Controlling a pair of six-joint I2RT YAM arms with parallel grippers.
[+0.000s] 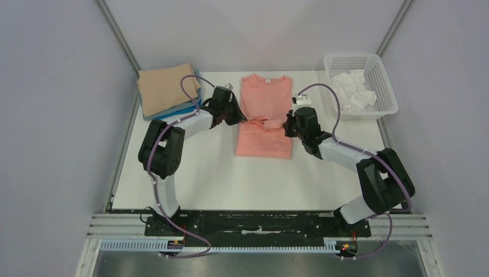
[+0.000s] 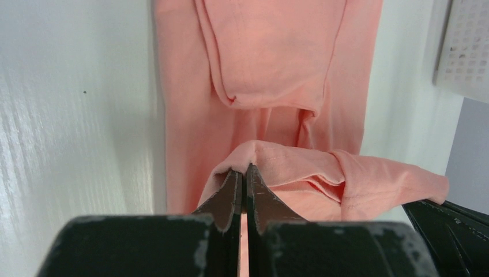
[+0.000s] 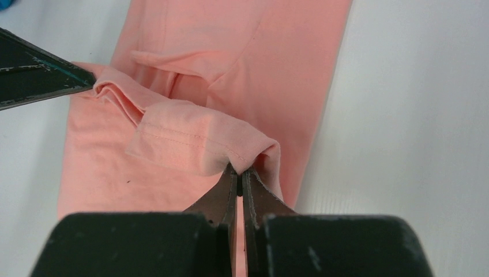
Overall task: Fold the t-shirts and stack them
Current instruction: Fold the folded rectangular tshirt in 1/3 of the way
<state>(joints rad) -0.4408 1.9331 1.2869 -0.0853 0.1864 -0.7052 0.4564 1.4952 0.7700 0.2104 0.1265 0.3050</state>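
A salmon-pink t-shirt [image 1: 264, 115] lies lengthwise at the table's middle, sleeves folded in, collar at the far end. My left gripper [image 1: 243, 119] is shut on the shirt's left edge [image 2: 254, 153] at mid-length and lifts a bunch of cloth. My right gripper [image 1: 285, 123] is shut on the right edge [image 3: 242, 158] opposite. The pinched cloth forms a raised ridge across the shirt [image 3: 173, 133]. A stack of folded shirts stands at the far left: tan [image 1: 166, 89] on top, bright blue [image 1: 184, 109] showing under it.
A white mesh basket [image 1: 380, 83] with crumpled white cloth [image 1: 354, 92] stands at the far right corner. Grey walls close in on both sides. Bare white table [image 1: 213, 179] lies between the shirt and the arm bases.
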